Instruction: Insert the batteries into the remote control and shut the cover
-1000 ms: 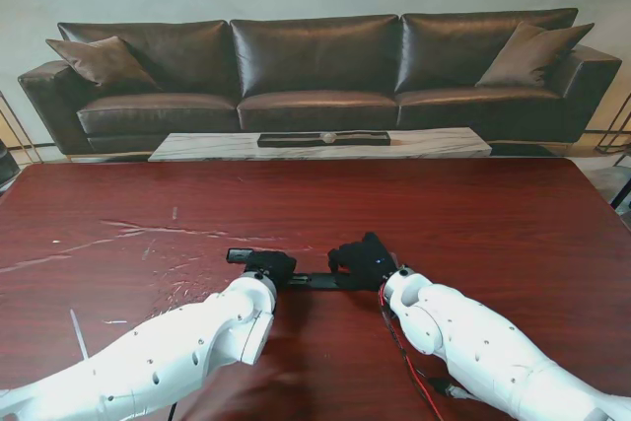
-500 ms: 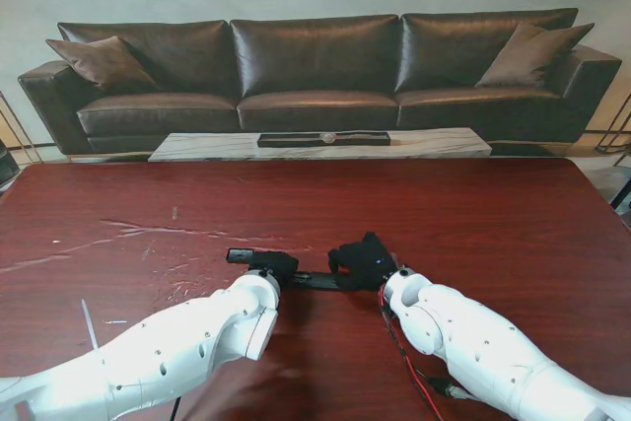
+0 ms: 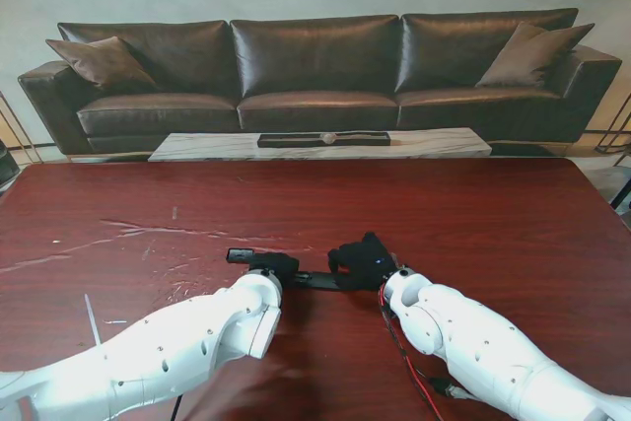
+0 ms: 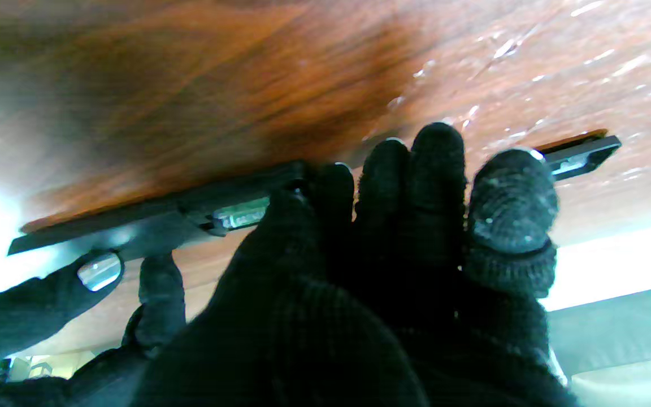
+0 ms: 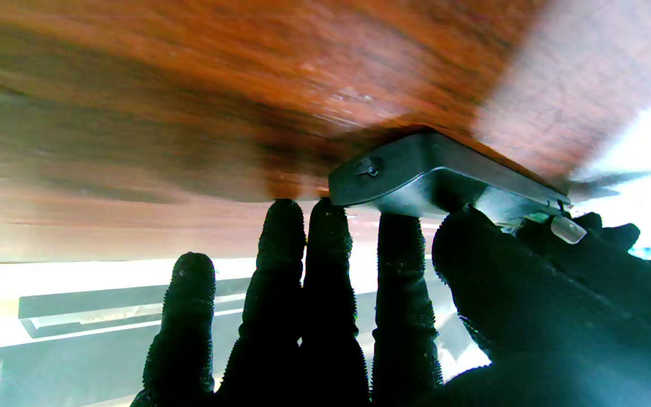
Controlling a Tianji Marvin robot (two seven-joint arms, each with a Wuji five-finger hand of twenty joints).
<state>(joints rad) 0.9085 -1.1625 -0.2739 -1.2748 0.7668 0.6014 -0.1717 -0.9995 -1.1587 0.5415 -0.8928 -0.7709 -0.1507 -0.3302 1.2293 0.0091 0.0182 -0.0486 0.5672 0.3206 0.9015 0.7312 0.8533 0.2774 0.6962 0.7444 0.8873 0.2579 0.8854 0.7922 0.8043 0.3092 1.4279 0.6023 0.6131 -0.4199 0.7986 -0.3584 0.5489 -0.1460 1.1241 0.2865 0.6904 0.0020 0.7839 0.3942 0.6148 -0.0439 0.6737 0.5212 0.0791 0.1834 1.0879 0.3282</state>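
Note:
The black remote control [image 3: 314, 280] lies crosswise on the red-brown table [image 3: 473, 214], between my two black-gloved hands. My left hand [image 3: 268, 264] lies over its left part, and one end of the remote sticks out beyond the fingers [image 4: 582, 151]. In the left wrist view the fingertips [image 4: 435, 150] rest on the remote [image 4: 150, 212], and the thumb sits beside a silvery battery [image 4: 241, 213] in the open compartment. My right hand [image 3: 361, 260] holds the other end [image 5: 416, 169], with the thumb [image 5: 472, 254] pressed on it. No separate cover can be made out.
A red cable [image 3: 404, 362] runs along my right forearm. Scratches mark the table at the left [image 3: 148, 234]. Beyond the table's far edge stand a low marble coffee table [image 3: 320, 145] and a dark leather sofa [image 3: 315, 71].
My left forearm has shifted slightly towards the middle. Both hands and the remote stay where they were.

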